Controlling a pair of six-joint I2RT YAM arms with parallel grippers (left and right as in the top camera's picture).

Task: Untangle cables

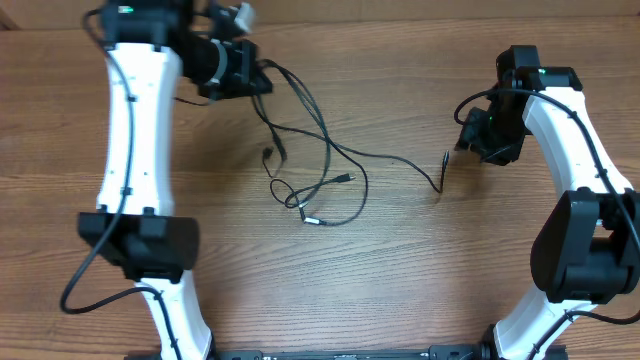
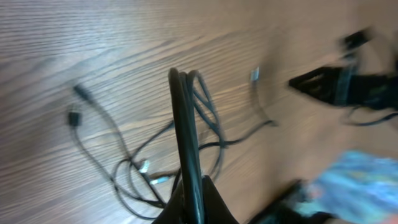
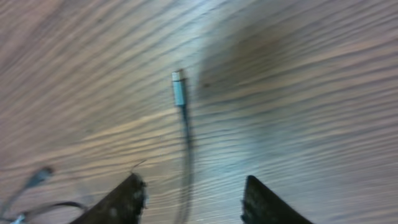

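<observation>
Left claw (image 2: pixel 193 202) pinches the cables (image 1: pixel 322 150); right claw (image 3: pixel 193 190) gapes empty above the table (image 1: pixel 400 280) (a plug (image 3: pixel 178 87) beneath).

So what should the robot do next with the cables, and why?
Probably lower the right gripper and close it on the loose cable end. Its jaws stand open with that cable lying on the table below them, while the left gripper grips the cables at the far side.
</observation>
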